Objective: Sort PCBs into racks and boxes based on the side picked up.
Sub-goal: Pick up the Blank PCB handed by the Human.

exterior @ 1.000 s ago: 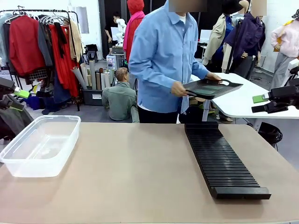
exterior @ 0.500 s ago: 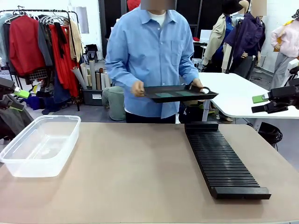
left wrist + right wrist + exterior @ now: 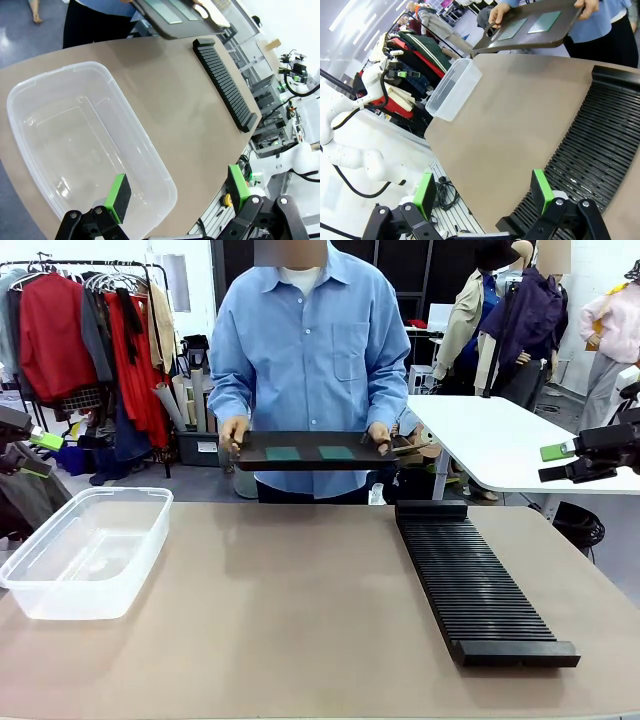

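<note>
Green PCBs (image 3: pixel 283 453) well beyond left gripper (image 3: pixel 177 192)

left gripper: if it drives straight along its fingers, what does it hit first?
Probably the bare table. It lies dead ahead of the open left gripper, with the clear box just to the left. Depth is unclear, so it might narrowly clip the rim.

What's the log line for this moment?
person: holds tray, two PCBs on it, at table far side | rack: empty | box: empty | left gripper: open | right gripper: open
</note>
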Robot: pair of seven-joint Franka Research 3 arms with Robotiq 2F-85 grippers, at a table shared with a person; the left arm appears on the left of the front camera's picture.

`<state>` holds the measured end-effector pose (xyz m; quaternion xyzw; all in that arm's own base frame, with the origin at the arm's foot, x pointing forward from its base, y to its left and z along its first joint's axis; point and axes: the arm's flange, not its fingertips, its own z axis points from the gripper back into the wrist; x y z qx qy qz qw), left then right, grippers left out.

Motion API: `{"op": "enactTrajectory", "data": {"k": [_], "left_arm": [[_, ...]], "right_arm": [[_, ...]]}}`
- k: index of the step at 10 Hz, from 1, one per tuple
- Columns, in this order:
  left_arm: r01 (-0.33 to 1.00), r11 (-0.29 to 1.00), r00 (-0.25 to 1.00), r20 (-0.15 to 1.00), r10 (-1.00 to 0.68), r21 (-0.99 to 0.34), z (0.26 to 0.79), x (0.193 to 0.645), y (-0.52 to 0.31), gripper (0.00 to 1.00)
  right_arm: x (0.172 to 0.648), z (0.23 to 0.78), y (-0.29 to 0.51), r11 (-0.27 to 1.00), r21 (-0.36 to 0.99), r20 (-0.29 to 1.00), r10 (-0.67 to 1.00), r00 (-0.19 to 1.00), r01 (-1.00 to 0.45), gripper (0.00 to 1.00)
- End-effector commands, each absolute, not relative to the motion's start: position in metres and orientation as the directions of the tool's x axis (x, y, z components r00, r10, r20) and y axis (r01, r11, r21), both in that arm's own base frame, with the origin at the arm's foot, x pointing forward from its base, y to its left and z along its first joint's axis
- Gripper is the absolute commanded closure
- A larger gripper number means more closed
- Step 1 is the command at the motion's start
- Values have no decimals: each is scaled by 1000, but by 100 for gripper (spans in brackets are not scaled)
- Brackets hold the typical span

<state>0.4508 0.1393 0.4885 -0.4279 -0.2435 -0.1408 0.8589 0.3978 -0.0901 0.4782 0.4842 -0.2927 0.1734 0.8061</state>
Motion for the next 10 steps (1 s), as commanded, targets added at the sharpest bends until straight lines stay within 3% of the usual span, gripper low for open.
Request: {"op": "enactTrajectory", "data": {"k": [1, 10], "left_arm": [[451, 596, 842, 538, -36, -665, 491, 449, 139, 0], [451, 596, 842, 538, -36, -665, 491, 449, 139, 0]], "right_arm": [[400, 481, -90, 471, 684, 638, -14, 770, -558, 0], [400, 481, -90, 471, 684, 638, -14, 770, -558, 0]]}}
